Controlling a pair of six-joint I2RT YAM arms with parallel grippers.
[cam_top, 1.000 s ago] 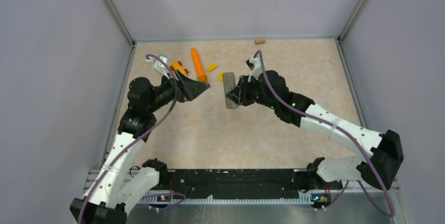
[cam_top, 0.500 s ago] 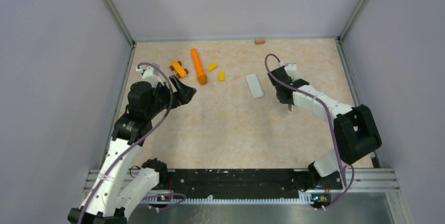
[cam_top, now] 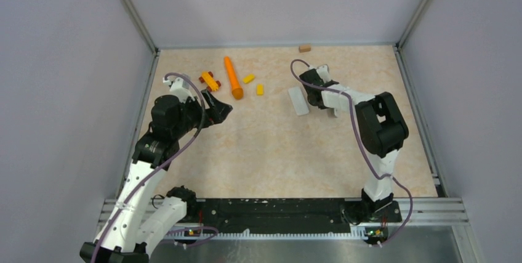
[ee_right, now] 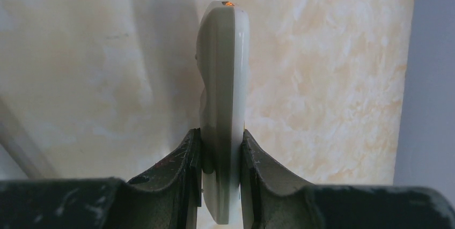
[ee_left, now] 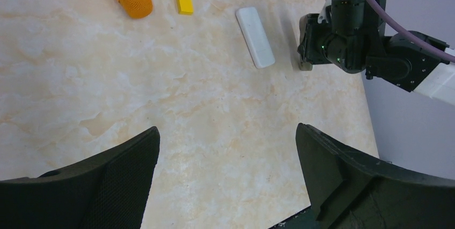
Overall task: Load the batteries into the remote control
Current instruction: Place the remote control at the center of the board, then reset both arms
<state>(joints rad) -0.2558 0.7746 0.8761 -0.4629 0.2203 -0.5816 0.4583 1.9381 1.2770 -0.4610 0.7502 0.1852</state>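
Starting with the top view: a white slab (cam_top: 298, 100) lies flat on the table (cam_top: 277, 158); everything here is placed from it. The right gripper (cam_top: 320, 98) sits just beside the slab's right side, with its arm folded tight behind it. What it grips is not readable here. The left gripper (cam_top: 223, 109) is well off to the slab's left, fingers apart. An orange toy microphone lies left of the slab and a bit farther back, with two yellow blocks (cam_top: 248, 79) between microphone and slab. A red-and-yellow toy (cam_top: 209, 80) is beyond the microphone, farther from the slab. A brown block (cam_top: 305, 47) sits behind the slab at the back wall.

Left wrist view: the left fingers (ee_left: 102, 186) are at the bottom corners, spread wide, with nothing between them. The slab is up ahead, flat and lying diagonally. The right gripper is just right of the slab, not touching it, pointing down at the table with a small pale end showing under it. The microphone's head and one of the yellow blocks are to the slab's left.

Right wrist view: the right fingers (ee_right: 185, 170) are pressed onto the remote (ee_right: 222, 89), pinching it edge-on by its near end. It sticks straight out over the table, narrow side to the camera, with a small orange dot at the far tip.
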